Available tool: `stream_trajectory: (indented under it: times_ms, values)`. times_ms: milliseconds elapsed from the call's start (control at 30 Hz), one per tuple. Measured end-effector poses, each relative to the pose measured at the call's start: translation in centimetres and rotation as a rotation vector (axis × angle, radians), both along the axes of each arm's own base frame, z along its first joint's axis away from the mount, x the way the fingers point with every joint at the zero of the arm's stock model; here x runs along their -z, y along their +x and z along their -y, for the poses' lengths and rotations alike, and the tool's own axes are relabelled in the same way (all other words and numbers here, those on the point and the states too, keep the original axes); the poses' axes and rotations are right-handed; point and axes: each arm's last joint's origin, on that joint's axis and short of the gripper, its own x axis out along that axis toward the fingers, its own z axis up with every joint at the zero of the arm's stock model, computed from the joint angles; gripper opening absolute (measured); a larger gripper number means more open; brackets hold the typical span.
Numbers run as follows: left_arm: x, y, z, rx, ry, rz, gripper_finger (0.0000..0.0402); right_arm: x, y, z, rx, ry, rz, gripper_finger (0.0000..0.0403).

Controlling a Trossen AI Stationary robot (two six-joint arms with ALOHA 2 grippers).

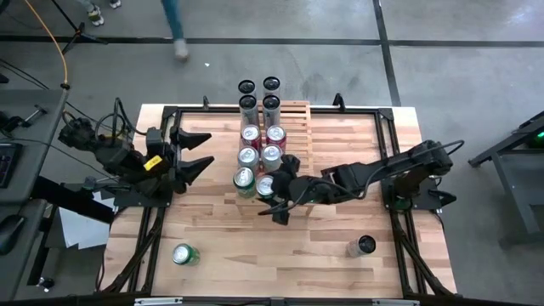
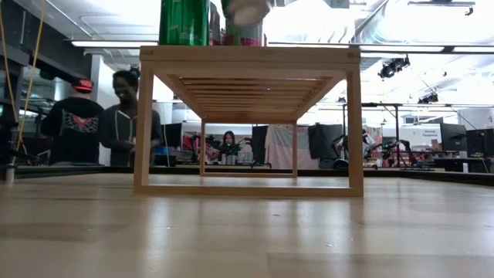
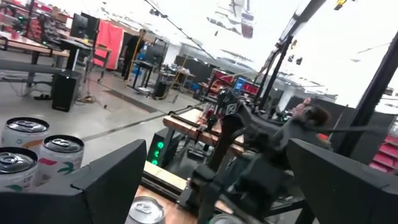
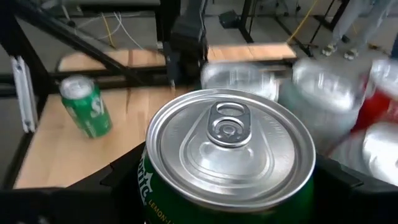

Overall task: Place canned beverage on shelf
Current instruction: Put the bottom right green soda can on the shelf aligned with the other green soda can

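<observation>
The shelf [image 1: 293, 110] is a light-wood slatted rack at the table's far middle; in the low view its top board [image 2: 247, 54] shows. Several cans stand on it in two rows, among them a green can [image 1: 244, 178] at the near end. My right gripper [image 1: 274, 189] is shut on a green can with a silver top [image 4: 230, 143] beside that one, at the shelf's near end [image 2: 245, 22]. I cannot tell whether it rests on the shelf. My left gripper [image 1: 197, 153] is open and empty, left of the shelf. My right gripper pinches the green can's side wall [image 4: 155, 186] between its two fingers, a little below the top rim. The fingers [image 4: 118, 183] come slanting down from the table's right side, one on each side of the can. The can stands upright, its tab end up.
A green can [image 1: 183, 254] lies on the table near the front left and also shows in the right wrist view [image 4: 87, 109]. Another can [image 1: 363, 246] is on the table at the front right. People stand in the room beyond the table [image 2: 123, 116].
</observation>
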Motion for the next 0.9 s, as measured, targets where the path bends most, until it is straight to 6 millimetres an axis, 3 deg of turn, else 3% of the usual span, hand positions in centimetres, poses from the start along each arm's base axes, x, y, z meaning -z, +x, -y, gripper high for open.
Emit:
stream_trajectory:
  times_ms: [133, 300, 533, 900]
  values:
    - [-0.2, -0.5, 0.1, 0.021, -0.006, 0.009, 0.0378, 1.8, -2.4, 0.2, 0.023, 0.087, 0.031, 0.0287]
    - [-0.2, -0.7, 0.1, 0.005, 0.004, 0.003, 0.0378, 1.9, -4.2, 0.5, 0.049, 0.169, 0.269, 0.0287]
    - [-0.2, -0.8, 0.0, -0.05, 0.02, -0.013, 0.0378, 4.1, -3.3, 1.2, 0.195, 0.071, 0.297, 0.0287]
    - [-0.2, -0.8, -0.1, -0.075, 0.011, -0.013, 0.0378, 5.6, -2.2, 1.5, 0.163, 0.009, 0.239, 0.0287]
